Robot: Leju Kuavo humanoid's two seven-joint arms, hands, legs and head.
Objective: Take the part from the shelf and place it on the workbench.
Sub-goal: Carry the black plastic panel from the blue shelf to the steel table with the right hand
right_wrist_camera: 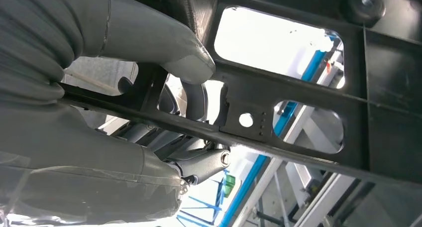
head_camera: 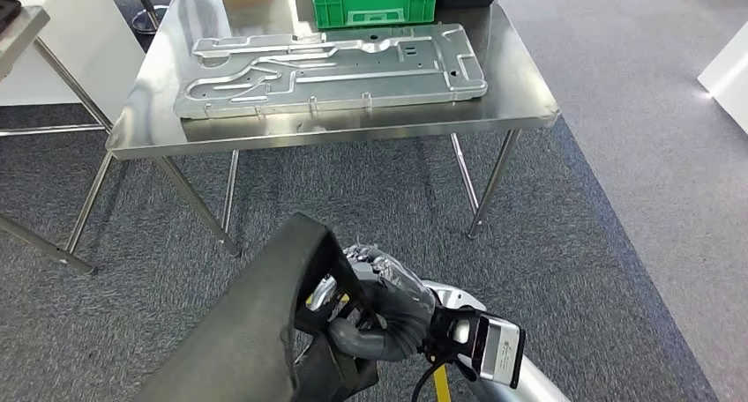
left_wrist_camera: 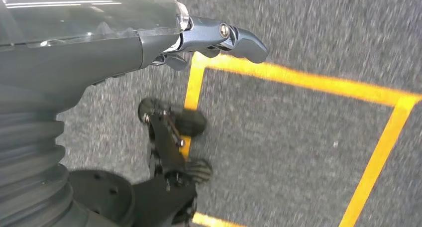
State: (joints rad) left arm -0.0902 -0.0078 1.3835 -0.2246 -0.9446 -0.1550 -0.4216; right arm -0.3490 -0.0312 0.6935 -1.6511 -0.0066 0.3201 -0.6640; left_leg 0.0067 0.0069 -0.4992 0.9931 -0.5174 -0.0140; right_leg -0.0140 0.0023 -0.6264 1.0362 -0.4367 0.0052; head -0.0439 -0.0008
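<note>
– Where is the part now?

– The black part is in my right hand, low before me; the workbench is well apart, ahead.

– Why do you hold it through an opening?

– My thumb presses one bar and the fingers go behind, so, I think, it cannot slip.

– And the left hand?

– It hangs over the floor, fingers apart, holding nothing.

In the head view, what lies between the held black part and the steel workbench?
Only bare grey carpet, seen in the head view, between the black part gripped by the right robot hand and the workbench.
</note>
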